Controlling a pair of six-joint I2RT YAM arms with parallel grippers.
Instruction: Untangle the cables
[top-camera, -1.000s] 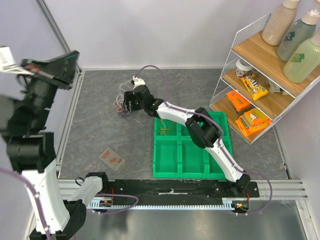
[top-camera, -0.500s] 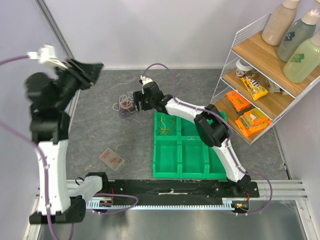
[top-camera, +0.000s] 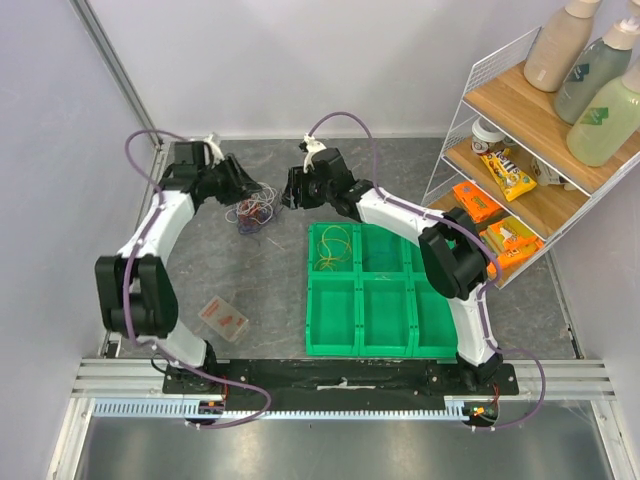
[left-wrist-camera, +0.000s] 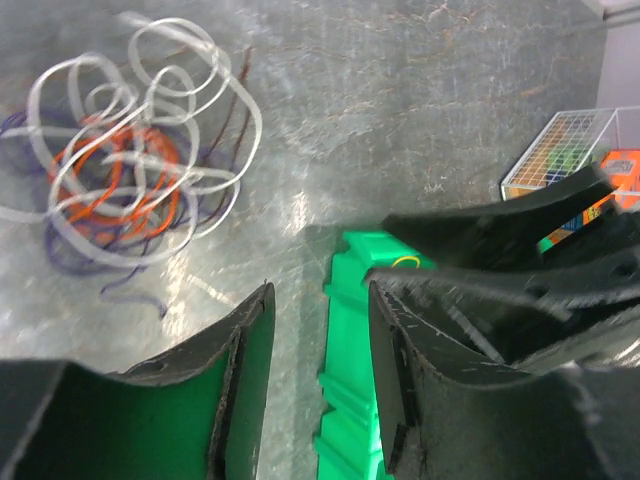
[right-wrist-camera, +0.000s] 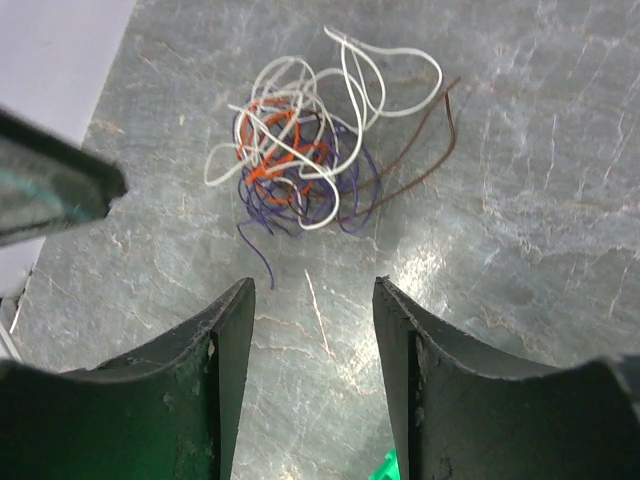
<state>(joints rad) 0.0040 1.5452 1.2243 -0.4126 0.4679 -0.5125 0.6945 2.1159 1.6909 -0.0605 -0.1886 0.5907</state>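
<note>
Lying loose on the grey desk (top-camera: 200, 270), the cables (top-camera: 252, 212) form one small tangle toward the far side, left of the green tray (top-camera: 311, 300). White, orange, purple and dark brown strands are wound together. The white loops spread widest, the orange sits at the core, and one brown strand (right-wrist-camera: 420, 150) trails out to the side. From the left wrist camera the same tangle (left-wrist-camera: 130, 190) lies flat, with nothing lifting it.

The two tools flank the bundle. The left tool (top-camera: 243, 187) stands just beside its left edge, with its fingers parted to a moderate gap and nothing between them. The left wrist view confirms this (left-wrist-camera: 320, 290), with the tangle ahead and clear of both fingers. The right tool (top-camera: 293, 192) faces the bundle from the right, just beside it, and its fingers are likewise apart and empty. In its own camera (right-wrist-camera: 312, 290) the cables (right-wrist-camera: 305, 160) lie ahead of the tips, not touching them.

Thin yellow wire loops (top-camera: 332, 245) lie in the far-left compartment of the tray. A small clear packet (top-camera: 223, 318) with orange contents rests on the desk nearer the arm bases, well apart from the tangle. A wire shelf (top-camera: 450, 150) at the right carries bottles and orange snack packs.
</note>
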